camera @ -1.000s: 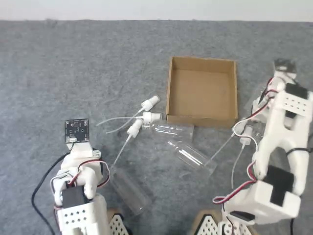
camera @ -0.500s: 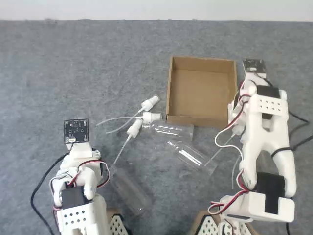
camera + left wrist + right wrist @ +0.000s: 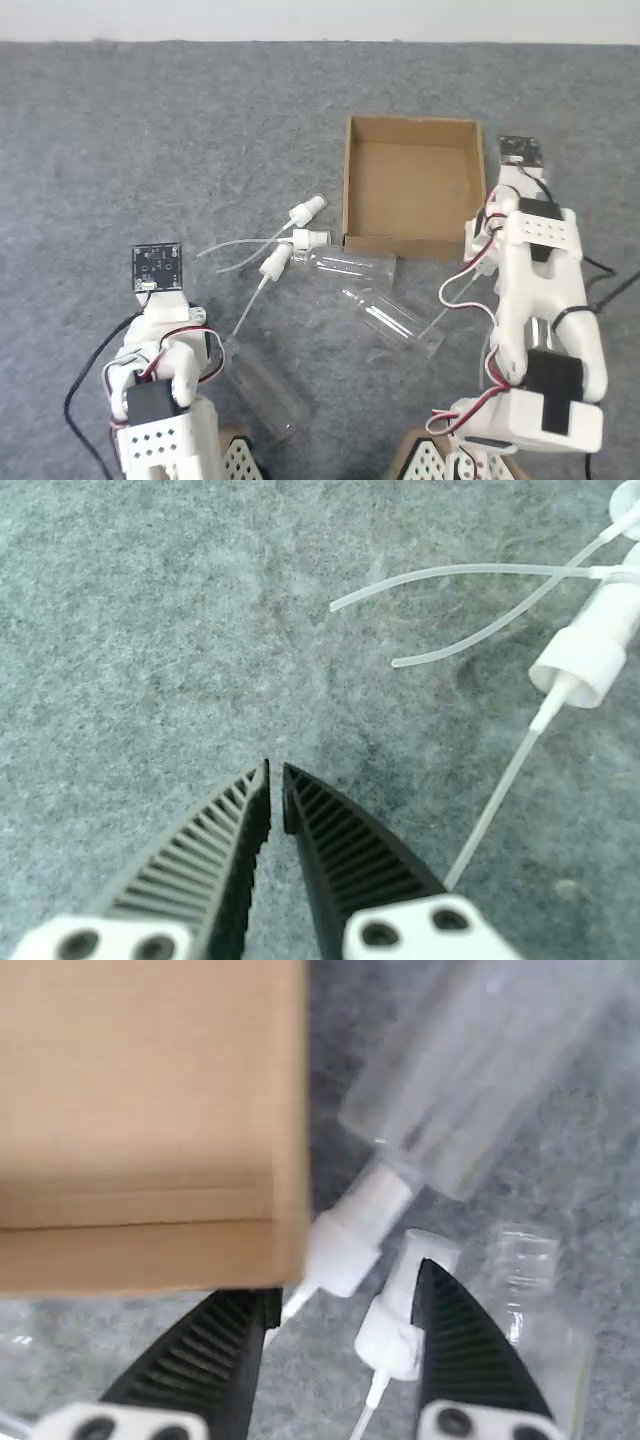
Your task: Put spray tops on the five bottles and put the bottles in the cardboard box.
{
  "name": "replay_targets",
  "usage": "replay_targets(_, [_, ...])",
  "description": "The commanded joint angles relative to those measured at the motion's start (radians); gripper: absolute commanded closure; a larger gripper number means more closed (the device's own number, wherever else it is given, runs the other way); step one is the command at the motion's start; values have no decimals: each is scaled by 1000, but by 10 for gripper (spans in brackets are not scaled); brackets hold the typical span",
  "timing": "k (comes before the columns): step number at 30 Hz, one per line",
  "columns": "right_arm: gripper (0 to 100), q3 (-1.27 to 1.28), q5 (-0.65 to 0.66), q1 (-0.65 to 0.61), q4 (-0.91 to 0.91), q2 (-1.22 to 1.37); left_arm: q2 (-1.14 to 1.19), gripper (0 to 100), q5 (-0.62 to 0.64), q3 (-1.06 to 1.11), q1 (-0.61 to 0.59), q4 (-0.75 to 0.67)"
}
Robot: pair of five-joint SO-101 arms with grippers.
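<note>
The cardboard box (image 3: pixel 412 185) lies open at the back of the grey carpet. Three white spray tops (image 3: pixel 308 210) (image 3: pixel 310 238) (image 3: pixel 275 262) with long tubes lie left of it. Clear bottles lie in front of it (image 3: pixel 355 267) (image 3: pixel 392 318), and another (image 3: pixel 262 385) sits close to the left arm. My right gripper (image 3: pixel 347 1280) is open over two spray tops (image 3: pixel 345 1245) (image 3: pixel 400 1315) beside the box's corner (image 3: pixel 150 1110), with clear bottles (image 3: pixel 480 1090) (image 3: pixel 530 1300) just beyond. My left gripper (image 3: pixel 276 768) is shut on nothing above bare carpet, a short way from a spray top (image 3: pixel 585 660).
The right arm (image 3: pixel 535 280) stands along the box's right side and covers the things under it. The left arm (image 3: pixel 160 370) is at the near left. Thin tubes (image 3: pixel 460 575) trail across the carpet. Open carpet stretches to the far left and back.
The right arm has swung left from the table's right edge to the box's right front corner. The left arm has kept still.
</note>
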Motion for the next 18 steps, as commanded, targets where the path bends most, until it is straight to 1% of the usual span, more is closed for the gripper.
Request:
replay_targets(1, [835, -49, 0, 73, -21, 31, -5, 988, -8, -16, -5, 5])
replay_targets(5, [864, -81, 80, 165, -22, 42, -5, 988, -8, -16, -5, 5])
replay_targets(11, [873, -121, 207, 272, -21, 48, -5, 988, -8, -16, -5, 5])
replay_targets(14, [868, -126, 245, 289, -21, 50, -5, 988, -8, -16, -5, 5])
replay_targets(18, [867, -121, 250, 286, -19, 50, -5, 988, -8, -16, -5, 5])
